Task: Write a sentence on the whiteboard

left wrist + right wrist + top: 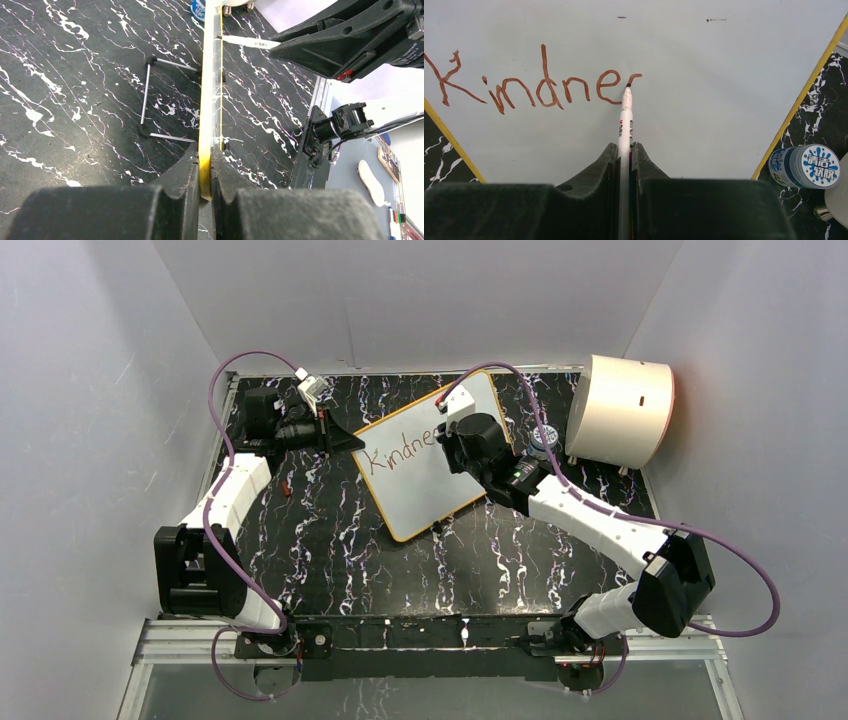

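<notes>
The whiteboard with its orange-yellow rim is held up slanted above the black marbled mat. My left gripper is shut on the board's left edge; in the left wrist view its jaws clamp the yellow rim. My right gripper is over the board, shut on a white marker. The marker tip touches the board at the end of the dark red lettering, which reads "Kindne" plus a short new stroke. The lettering also shows in the top view.
A cream half-cylinder drum stands at the back right. A small blue-and-white round container sits by the board's right edge. A thin metal wire stand lies on the mat under the board.
</notes>
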Controlling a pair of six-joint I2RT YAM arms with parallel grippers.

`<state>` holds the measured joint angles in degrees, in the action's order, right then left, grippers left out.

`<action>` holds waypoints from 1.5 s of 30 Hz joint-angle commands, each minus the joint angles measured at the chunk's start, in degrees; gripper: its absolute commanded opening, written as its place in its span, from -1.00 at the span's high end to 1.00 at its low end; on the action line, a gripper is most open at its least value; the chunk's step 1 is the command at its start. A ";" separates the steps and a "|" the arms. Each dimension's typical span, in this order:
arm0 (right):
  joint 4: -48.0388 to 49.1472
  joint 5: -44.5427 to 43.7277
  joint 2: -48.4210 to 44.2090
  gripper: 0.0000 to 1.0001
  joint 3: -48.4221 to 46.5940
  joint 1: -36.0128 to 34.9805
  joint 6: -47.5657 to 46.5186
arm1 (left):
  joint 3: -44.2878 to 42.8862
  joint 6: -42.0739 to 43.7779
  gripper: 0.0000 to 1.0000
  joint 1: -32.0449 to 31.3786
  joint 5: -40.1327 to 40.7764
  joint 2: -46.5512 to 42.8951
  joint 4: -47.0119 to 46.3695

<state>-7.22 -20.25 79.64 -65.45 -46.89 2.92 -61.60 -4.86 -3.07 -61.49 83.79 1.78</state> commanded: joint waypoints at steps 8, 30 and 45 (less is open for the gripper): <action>-1.57 -3.40 -2.05 1.00 1.23 -0.03 -0.02 | 2.01 4.60 1.00 -2.29 0.41 1.82 7.12; 0.11 0.91 -3.63 1.00 2.30 0.02 1.88 | 1.98 4.60 1.00 -2.29 0.50 1.64 7.11; 3.23 -2.96 -5.92 1.00 2.55 2.29 1.92 | 2.00 4.60 1.00 -2.29 0.67 1.50 7.10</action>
<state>-8.05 -21.63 75.07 -62.37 -45.89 4.34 -61.63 -4.86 -3.07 -61.69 83.79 1.76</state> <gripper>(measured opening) 0.197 0.055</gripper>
